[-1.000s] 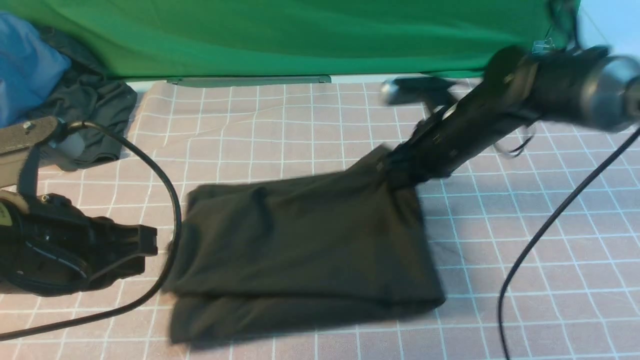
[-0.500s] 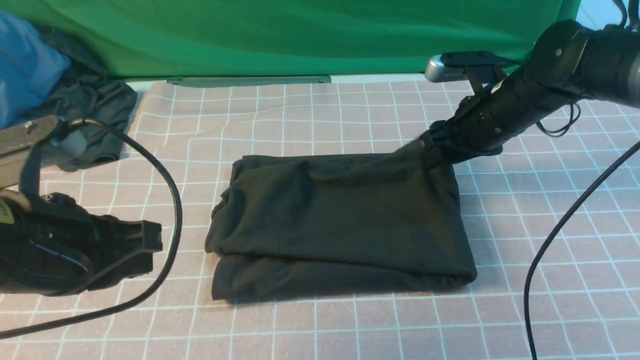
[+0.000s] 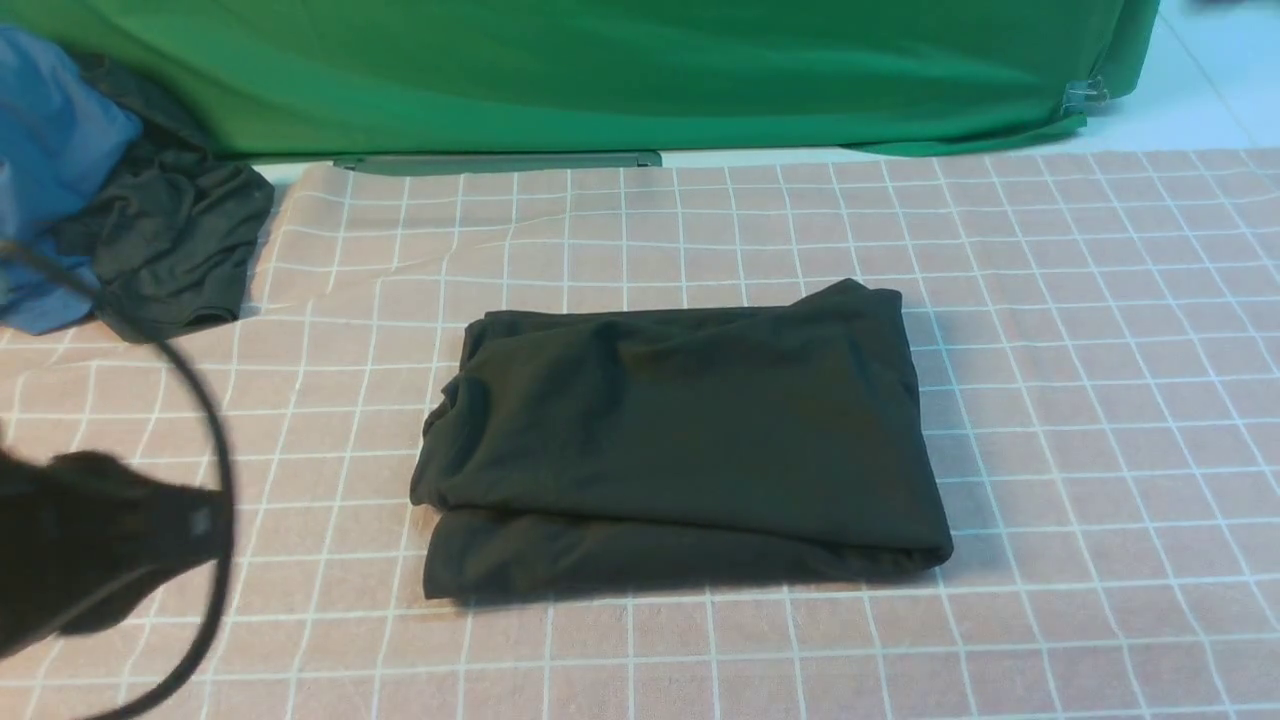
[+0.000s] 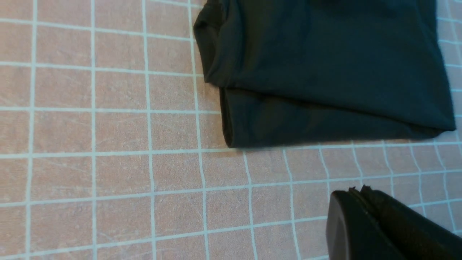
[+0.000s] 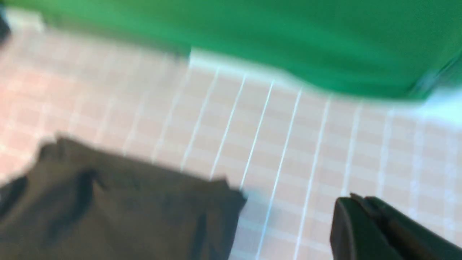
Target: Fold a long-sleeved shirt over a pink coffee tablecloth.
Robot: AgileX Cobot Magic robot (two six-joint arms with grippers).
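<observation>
**A:** Where is the long-sleeved shirt seen to lie?

**B:** It is shown folded into a compact rectangle near the middle of the pink coffee tablecloth, its long axis running left to right. A small peak is left raised at its far right corner. No print or label is visible.

**A:** And how are the arms placed in relation to it?

**B:** The left gripper is pictured at the near left, well above the cloth, with the shirt lying to its right and farther away; nothing is touched. Its fingers are pressed together and nothing is held. The right gripper is absent from the front view; in its own blurred wrist view the shirt's far right corner is seen below and apart from it, and its jaws are likewise brought together on nothing.

**A:** Which arm is judged nearer?

**B:** The left, it would appear, being the only one seen beside the shirt. The fold is judged to be finished, so little more than withdrawal seems called for.

**A:** What else is framed?

**B:** A green cloth is hung across the far edge, and a dark grey garment and a blue garment are heaped at far left.
</observation>
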